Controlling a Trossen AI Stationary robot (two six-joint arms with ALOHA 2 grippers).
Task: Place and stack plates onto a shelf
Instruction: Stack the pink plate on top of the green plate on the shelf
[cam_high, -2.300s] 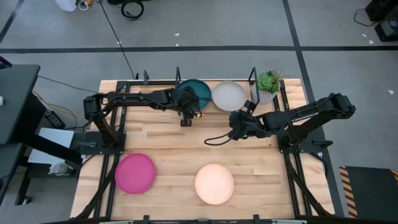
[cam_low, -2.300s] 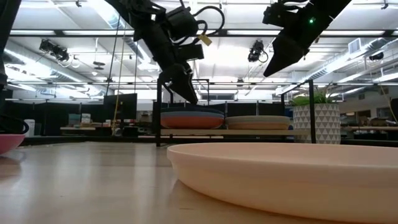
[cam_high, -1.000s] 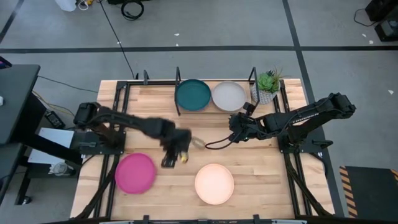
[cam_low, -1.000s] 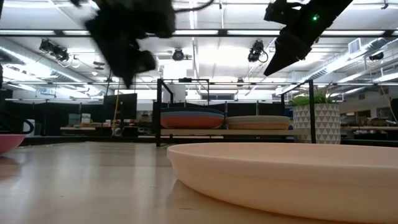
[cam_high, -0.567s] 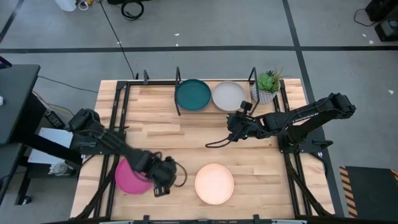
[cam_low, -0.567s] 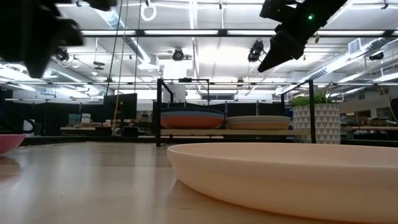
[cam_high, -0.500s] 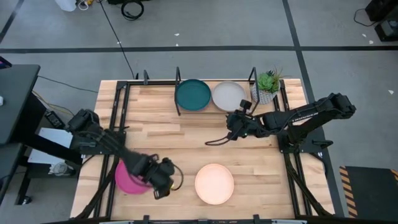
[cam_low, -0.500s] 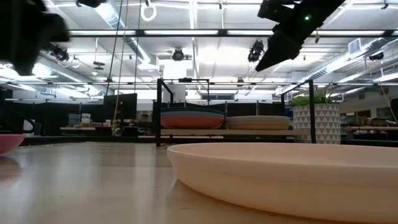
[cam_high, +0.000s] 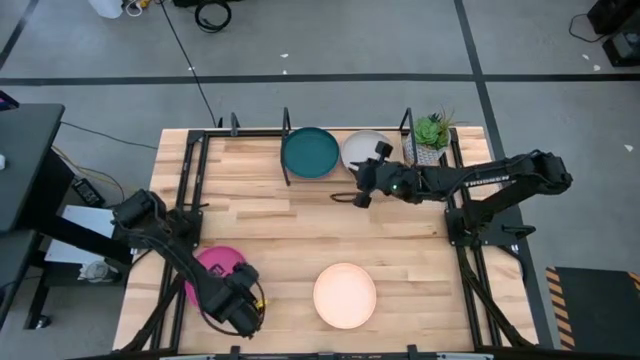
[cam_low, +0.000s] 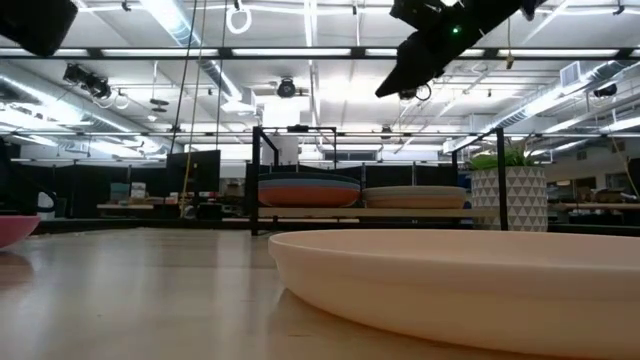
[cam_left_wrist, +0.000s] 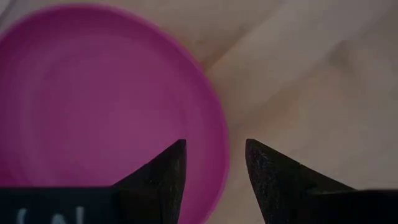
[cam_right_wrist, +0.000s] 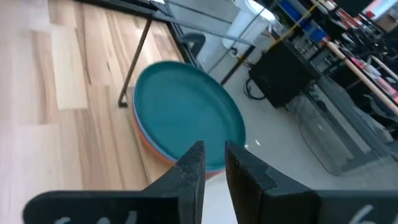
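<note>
Two plates lie loose on the desk (cam_high: 250, 215): the magenta plate (cam_high: 222, 266) under the left claw (cam_left_wrist: 214, 168), fingers parted, grasping nothing, and the cream plate (cam_high: 345, 295). On the shelf (cam_high: 288, 150), the dark teal plate (cam_high: 310, 153) tops one stack beside the grey plate (cam_high: 362, 148). The right claw (cam_right_wrist: 214, 163) hovers there, narrowly parted, empty. No writing is legible.

Two plate stacks (cam_high: 311, 153) sit side by side on the shelf (cam_high: 287, 128), plant (cam_high: 431, 134) at right.

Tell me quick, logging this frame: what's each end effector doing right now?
Left end effector: open, empty, over the magenta plate rim.
Right end effector: nearly closed, a small gap showing, holding nothing, at the grey plate's front edge.
</note>
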